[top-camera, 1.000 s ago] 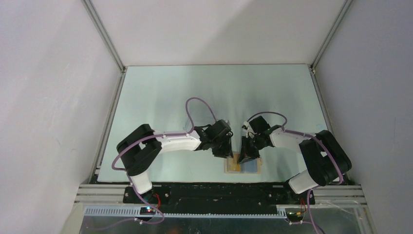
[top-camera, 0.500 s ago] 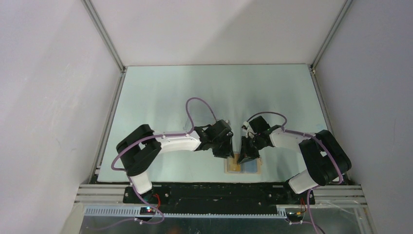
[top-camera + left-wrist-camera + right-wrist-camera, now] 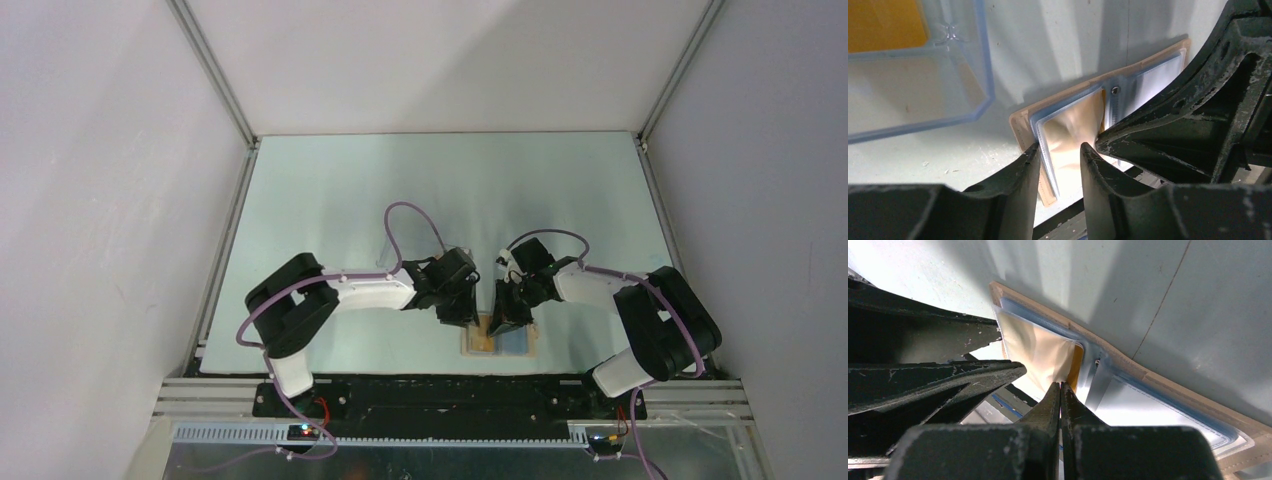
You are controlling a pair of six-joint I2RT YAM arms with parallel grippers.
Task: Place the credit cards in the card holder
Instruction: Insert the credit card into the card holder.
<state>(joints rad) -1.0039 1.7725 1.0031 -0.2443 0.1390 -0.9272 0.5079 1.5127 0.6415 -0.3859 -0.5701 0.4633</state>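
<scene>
Found open and flat on the table (image 3: 400,190), close to its near edge and between both arms: the holder (image 3: 498,340), tan cover down, clear pockets up. Already sitting in the pocket (image 3: 1068,135) on the left arm's side: one card (image 3: 1075,371), with only its orange edge showing clearly. More orange in the clear box (image 3: 983,75) just beside the holder, most likely the other cards (image 3: 883,25).

Left end effector (image 3: 1059,150): jaws partly apart, standing over that pocket, one finger at each side. Cannot tell whether pressing on it or only hovering. Right end effector (image 3: 1060,390): jaws fully together, nothing visible between them, tip at the mouth of the same pocket. Touching or just above, cannot tell.

On handling, as a judgement: cards light, thin, stiff and smooth, so likely to slip from a weak pinch and hard to lift off a flat surface. Better to take one by a short edge, leaving most of its length free to enter the pocket. Pocket film soft and limp, likely to buckle, so worth holding the mouth open with the other end effector. Holder light too, and may slide on the table when pushed.
</scene>
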